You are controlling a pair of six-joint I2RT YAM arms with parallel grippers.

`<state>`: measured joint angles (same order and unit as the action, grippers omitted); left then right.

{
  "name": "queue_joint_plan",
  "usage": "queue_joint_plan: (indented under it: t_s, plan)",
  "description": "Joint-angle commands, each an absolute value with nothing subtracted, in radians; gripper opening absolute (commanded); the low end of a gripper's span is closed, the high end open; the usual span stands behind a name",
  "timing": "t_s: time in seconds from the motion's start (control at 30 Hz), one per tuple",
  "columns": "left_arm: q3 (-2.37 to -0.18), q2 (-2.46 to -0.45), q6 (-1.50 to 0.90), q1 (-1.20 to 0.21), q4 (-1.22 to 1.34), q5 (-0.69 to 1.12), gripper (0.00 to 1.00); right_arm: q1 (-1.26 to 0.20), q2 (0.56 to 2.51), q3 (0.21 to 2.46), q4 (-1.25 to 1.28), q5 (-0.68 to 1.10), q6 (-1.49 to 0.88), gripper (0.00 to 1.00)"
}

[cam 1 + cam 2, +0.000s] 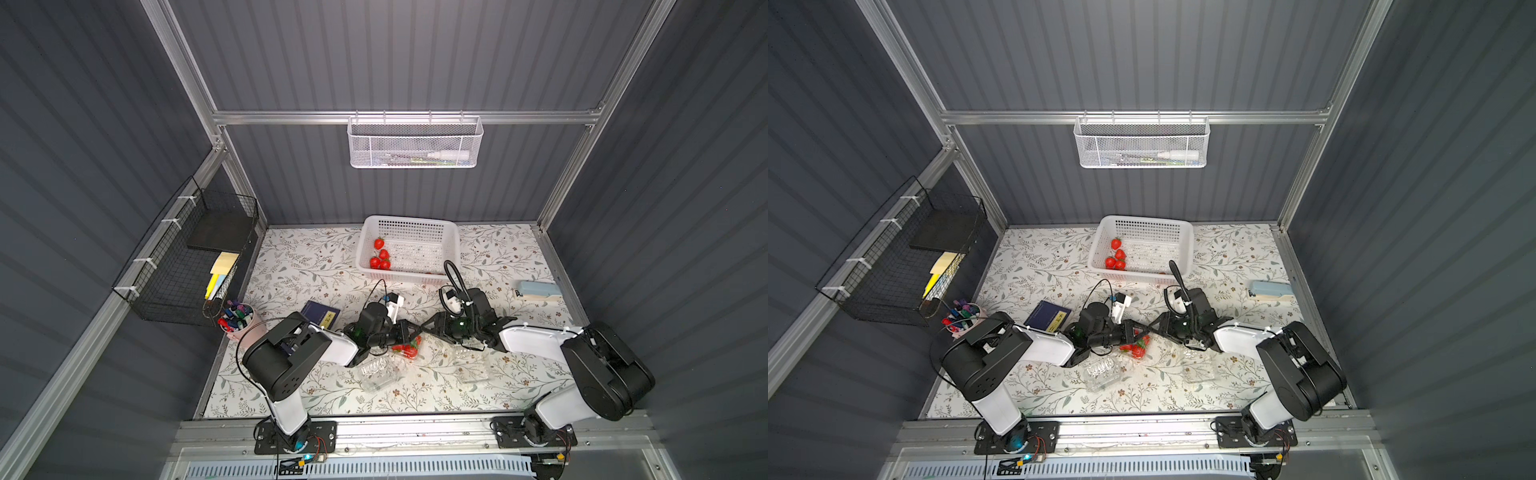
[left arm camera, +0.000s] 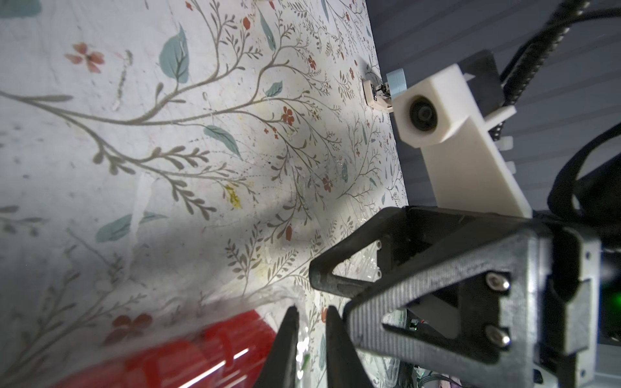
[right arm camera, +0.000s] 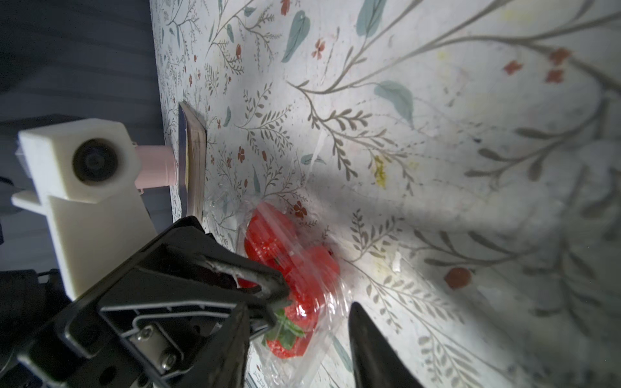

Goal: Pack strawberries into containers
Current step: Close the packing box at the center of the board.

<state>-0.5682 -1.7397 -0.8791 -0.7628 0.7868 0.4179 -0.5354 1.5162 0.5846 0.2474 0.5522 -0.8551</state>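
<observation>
Arms are being held inward, tips nearly meeting. An edge of the strawberry clamshell (image 1: 409, 350) is being pinched by the left gripper (image 1: 413, 332); the right gripper (image 1: 428, 328) is being held spread. The book label (image 1: 330, 319) is too small to read.

Clear container (image 1: 412, 354) of strawberries (image 1: 401, 348), two empty containers (image 1: 379, 371)

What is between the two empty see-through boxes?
The strawberry clamshell lies between the empty box by the left arm and the empty box by the right arm, a little to the back; both top views show it.
</observation>
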Motion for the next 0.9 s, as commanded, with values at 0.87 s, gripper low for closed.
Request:
queue_joint_plan:
  t_s: [0.87]
  plan:
    - [-0.556, -1.726, -0.865, -0.774, 0.681, 0.384, 0.14, -0.584, 1.632, 0.49, 0.428, 0.571, -0.913, 0.41]
